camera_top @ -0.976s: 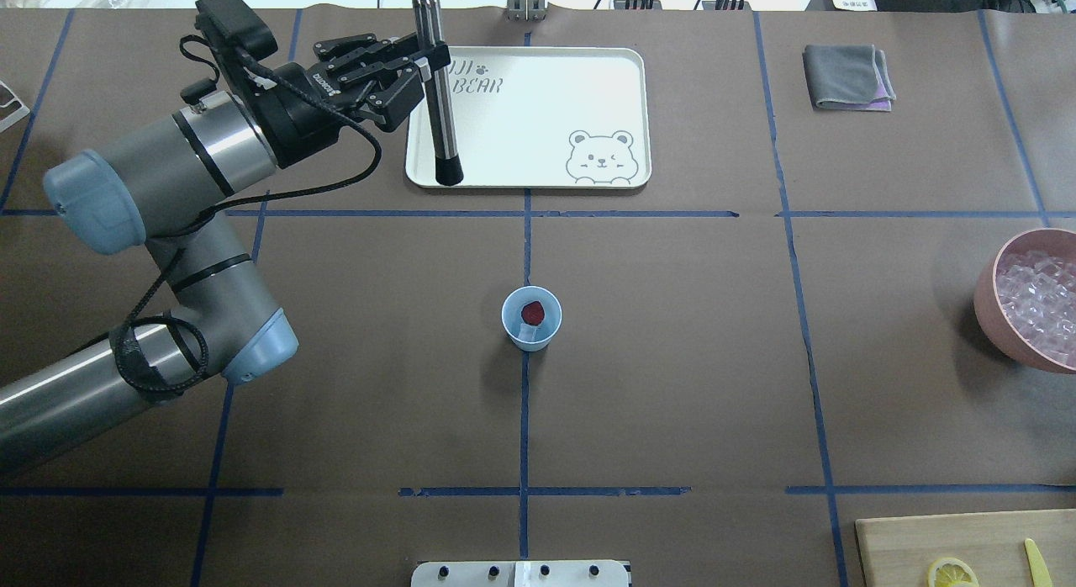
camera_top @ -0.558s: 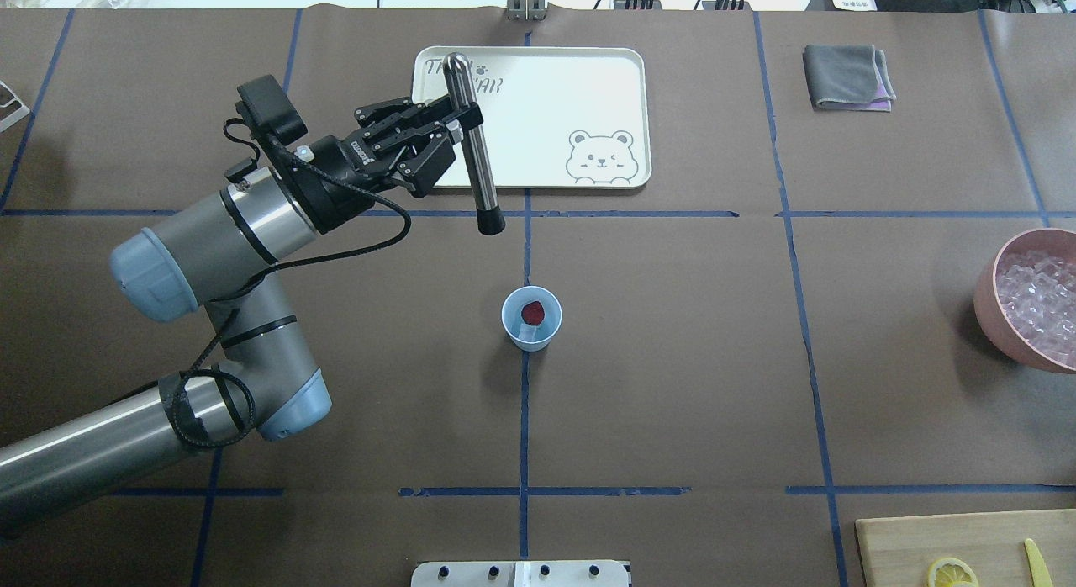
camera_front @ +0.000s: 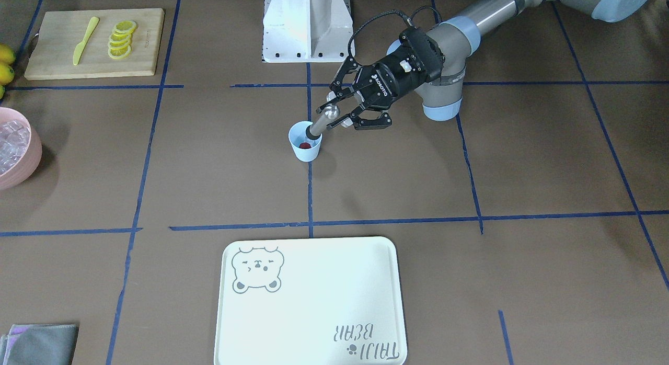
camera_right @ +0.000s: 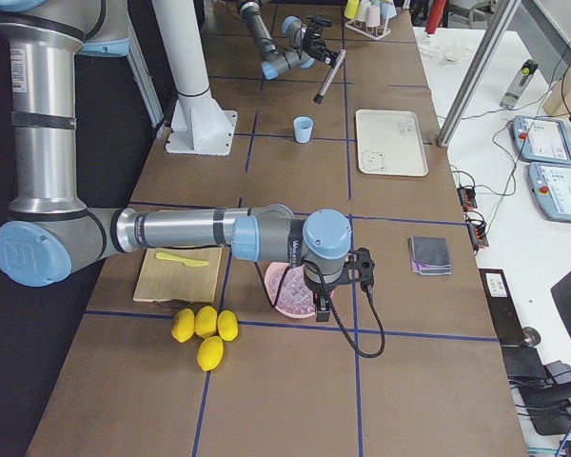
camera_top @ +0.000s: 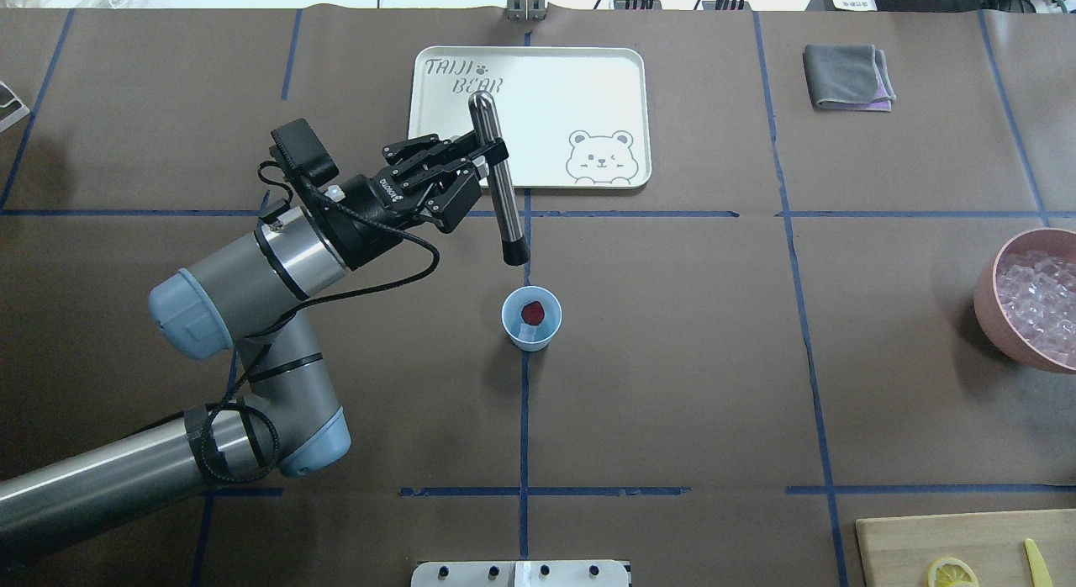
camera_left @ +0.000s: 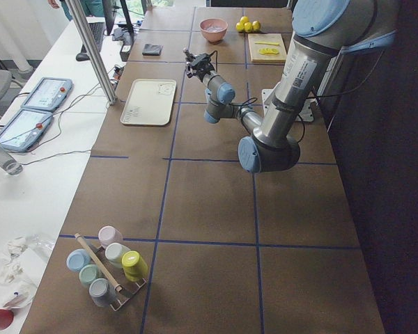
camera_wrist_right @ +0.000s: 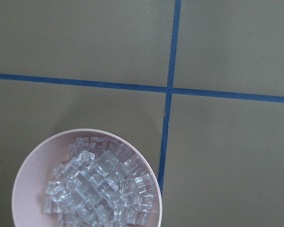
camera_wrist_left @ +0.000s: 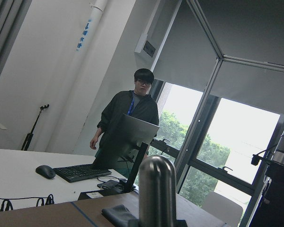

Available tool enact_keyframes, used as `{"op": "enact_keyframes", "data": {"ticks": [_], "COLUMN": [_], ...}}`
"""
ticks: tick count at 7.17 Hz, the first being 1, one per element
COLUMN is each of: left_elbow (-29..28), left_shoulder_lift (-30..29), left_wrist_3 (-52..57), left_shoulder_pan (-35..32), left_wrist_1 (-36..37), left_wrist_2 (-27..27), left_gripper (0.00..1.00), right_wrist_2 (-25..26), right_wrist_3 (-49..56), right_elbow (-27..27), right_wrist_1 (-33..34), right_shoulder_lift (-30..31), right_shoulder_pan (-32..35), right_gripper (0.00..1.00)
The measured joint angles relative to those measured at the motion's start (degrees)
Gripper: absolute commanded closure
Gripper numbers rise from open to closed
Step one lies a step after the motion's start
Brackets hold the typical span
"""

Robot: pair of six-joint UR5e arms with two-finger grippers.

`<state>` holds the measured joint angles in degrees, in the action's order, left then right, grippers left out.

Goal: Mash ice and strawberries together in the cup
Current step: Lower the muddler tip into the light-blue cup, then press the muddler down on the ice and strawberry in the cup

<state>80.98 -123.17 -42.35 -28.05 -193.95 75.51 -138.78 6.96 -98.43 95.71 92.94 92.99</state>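
Note:
The pale-blue cup (camera_top: 531, 328) stands at the table's middle with one red strawberry (camera_top: 531, 312) inside. It also shows in the front view (camera_front: 304, 148). My left gripper (camera_top: 486, 160) is shut on a steel muddler (camera_top: 505, 204) with a black tip, tilted, its tip just beyond the cup's far rim and above it. In the front view the muddler (camera_front: 319, 125) overlaps the cup's mouth. The ice (camera_top: 1039, 301) lies in a pink bowl (camera_top: 985, 311) at the right edge. My right gripper (camera_right: 319, 303) hangs over that bowl; it is open.
A white bear tray (camera_top: 580, 91) lies at the table's far side, a grey cloth (camera_top: 847, 76) at the far right. A cutting board (camera_front: 57, 61) with lemon slices (camera_front: 119, 39) and a yellow knife (camera_front: 84, 40) sits near the robot's right.
My left arm has carried the muddler from over the tray's left edge toward the robot and rightward, close to the cup. The cup and strawberry have not moved.

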Motion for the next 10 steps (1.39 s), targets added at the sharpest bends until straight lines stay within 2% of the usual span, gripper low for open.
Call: {"op": "enact_keyframes", "data": {"ticks": [3, 10], "left_elbow": [-0.33, -2.89], "left_shoulder_lift": [0.26, 0.16], "left_wrist_3": [0.13, 0.07], "left_shoulder_pan": [2.73, 4.23], "left_wrist_1": [0.21, 0.41], "left_wrist_2": [-2.42, -4.25], "left_gripper": [1.0, 1.0], "right_wrist_2": [0.02, 0.26], "right_wrist_3": [-0.1, 0.06], "right_elbow": [0.01, 0.25], "right_wrist_1": [0.0, 0.0], "right_shoulder_lift": [0.05, 0.05], "right_shoulder_pan": [0.0, 0.0], "right_gripper": [0.01, 0.01]}}
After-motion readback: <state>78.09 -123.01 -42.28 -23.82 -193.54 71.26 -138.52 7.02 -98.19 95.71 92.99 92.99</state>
